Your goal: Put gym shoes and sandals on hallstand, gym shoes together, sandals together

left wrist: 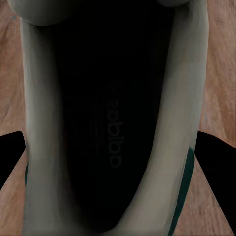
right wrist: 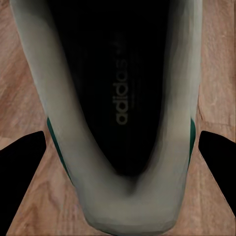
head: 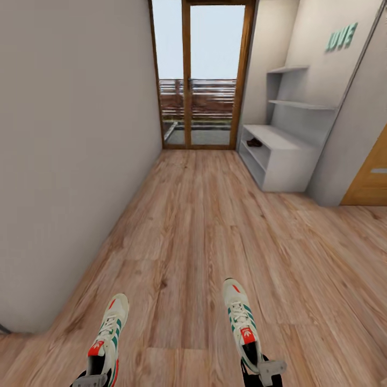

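I hold two cream-white gym shoes with green stripes low in the head view, toes pointing down the corridor. My left gripper [head: 90,380] is shut on the heel of the left gym shoe [head: 109,330]. My right gripper [head: 264,372] is shut on the heel of the right gym shoe [head: 241,320]. Each wrist view looks into a shoe's dark opening [left wrist: 110,123] [right wrist: 120,93], with black fingers [left wrist: 11,157] [right wrist: 22,162] on both sides. The pale grey hallstand [head: 285,161] stands far ahead on the right under mint letters. A dark brown sandal [head: 253,143] lies in its upper open tier.
The wood-plank corridor floor [head: 204,226] runs ahead to a glazed wooden door [head: 203,80]. A plain grey wall [head: 70,150] closes the left side. A wooden door [head: 373,177] sits at the right, just past a grey wall corner beside the hallstand.
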You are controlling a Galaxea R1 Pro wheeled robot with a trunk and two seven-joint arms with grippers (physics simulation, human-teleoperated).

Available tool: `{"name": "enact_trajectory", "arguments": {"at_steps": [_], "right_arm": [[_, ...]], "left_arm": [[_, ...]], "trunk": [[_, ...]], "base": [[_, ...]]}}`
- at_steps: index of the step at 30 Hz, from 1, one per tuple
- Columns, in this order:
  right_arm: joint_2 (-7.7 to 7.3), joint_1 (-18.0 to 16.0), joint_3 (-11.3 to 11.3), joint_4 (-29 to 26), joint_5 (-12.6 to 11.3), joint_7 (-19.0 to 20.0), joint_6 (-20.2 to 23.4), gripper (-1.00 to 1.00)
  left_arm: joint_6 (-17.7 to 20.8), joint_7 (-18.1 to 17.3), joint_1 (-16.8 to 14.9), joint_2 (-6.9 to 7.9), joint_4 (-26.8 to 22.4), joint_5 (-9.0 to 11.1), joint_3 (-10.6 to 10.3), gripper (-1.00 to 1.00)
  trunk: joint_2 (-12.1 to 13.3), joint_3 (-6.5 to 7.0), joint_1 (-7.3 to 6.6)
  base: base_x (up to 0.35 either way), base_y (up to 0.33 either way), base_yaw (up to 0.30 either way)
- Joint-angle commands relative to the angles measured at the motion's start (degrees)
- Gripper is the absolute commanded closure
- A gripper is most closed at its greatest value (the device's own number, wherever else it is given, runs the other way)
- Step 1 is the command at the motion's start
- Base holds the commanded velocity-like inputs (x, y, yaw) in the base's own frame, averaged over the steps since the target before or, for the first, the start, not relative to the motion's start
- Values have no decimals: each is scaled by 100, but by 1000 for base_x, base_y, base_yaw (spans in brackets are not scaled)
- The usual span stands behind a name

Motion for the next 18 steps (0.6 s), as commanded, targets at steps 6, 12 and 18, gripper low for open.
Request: {"name": "enact_trajectory", "arguments": {"at_steps": [6,12,18], "right_arm": [[7,-4,-33,4,60,-14,-20,100],[7,-4,-33,4,60,-14,-20,100],[7,-4,-33,4,60,-14,-20,100]], "left_arm": [[-26,-43,-7,-5,2,-42,46,100],[-26,-43,-7,-5,1,-42,47,100],[-26,-43,-7,-5,2,-42,50,100]], "trunk": [[-2,-5,2],[-2,-5,2],[-2,-5,2]], "base": [[337,0,-156],[337,0,-22],[337,0,-2]]}}
